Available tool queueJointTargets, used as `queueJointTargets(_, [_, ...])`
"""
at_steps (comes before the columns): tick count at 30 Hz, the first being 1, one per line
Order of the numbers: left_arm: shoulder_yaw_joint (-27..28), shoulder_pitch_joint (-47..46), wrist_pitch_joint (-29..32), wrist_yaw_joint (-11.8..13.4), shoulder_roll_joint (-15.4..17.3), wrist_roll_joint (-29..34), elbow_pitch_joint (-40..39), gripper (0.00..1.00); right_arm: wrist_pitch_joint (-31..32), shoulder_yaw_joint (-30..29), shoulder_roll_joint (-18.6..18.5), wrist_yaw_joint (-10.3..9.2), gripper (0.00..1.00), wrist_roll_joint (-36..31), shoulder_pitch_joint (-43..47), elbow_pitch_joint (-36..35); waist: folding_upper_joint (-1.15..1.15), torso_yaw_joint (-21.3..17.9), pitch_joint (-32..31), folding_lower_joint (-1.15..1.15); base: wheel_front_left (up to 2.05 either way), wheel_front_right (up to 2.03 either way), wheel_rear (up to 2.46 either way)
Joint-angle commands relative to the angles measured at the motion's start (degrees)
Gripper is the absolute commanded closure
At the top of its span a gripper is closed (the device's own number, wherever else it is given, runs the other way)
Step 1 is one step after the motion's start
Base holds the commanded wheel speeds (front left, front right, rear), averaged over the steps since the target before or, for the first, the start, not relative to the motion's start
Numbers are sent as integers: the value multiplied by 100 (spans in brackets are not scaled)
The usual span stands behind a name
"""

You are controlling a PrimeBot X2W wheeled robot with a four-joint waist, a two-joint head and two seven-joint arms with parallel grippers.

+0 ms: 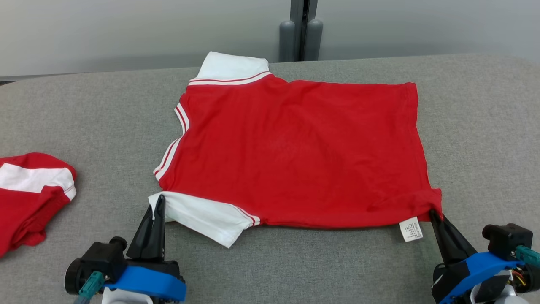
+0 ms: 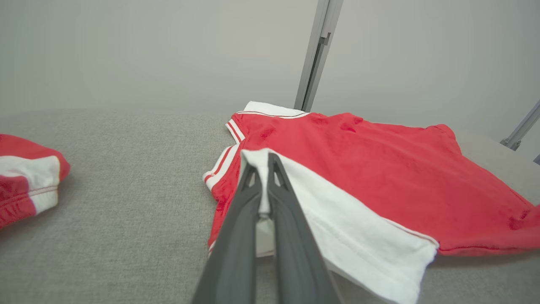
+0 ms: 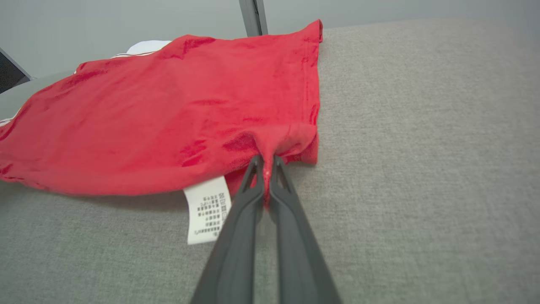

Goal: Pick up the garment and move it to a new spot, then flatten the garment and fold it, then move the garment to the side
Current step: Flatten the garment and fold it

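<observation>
1. Bench (image 1: 84,109): grey fabric top. Its far edge runs along a pale wall. Bare surface lies open to the right of the shirt, in a strip along the near side, and on the left between the two garments.

2. Shirt (image 1: 295,156): red with white sleeves, spread out at the middle of the bench, neck edge to the left and hem to the right. The far sleeve (image 1: 232,65) reaches the far edge of the bench. The hem edge runs straight, well clear of the right side of the bench.

3. Second garment (image 1: 29,194): red and white, bunched at the left of the bench, apart from the shirt.

4. Left tool (image 1: 159,202): narrow, clamped on the end of the near sleeve (image 1: 202,215). White cloth sits pinched between its fingers.

5. Right tool (image 1: 433,213): narrow, clamped on the near hem corner of the shirt. Red cloth puckers at the fingertips.

6. Label (image 1: 411,229): white, printed, hanging from the lifted near edge of the shirt, just beside the right tool.
</observation>
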Motion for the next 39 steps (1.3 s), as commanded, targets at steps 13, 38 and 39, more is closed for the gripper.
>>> queueJointTargets(13, [-243,-1220,167,-153,113,266,479,100,28,239,-125,1,100,179,-1055,446,0,-114,438,-1,0,0,0])
queueJointTargets(38, [-218,-2224,-18,-209,-9,289,1661,0,-436,307,-378,1,0,187,-1905,1447,0,0,649,-1,0,0,0])
queueJointTargets(39, [-187,-2165,-25,-189,-6,276,1650,0,-444,280,-415,1,0,178,-1864,1447,0,6,631,-1,0,0,0])
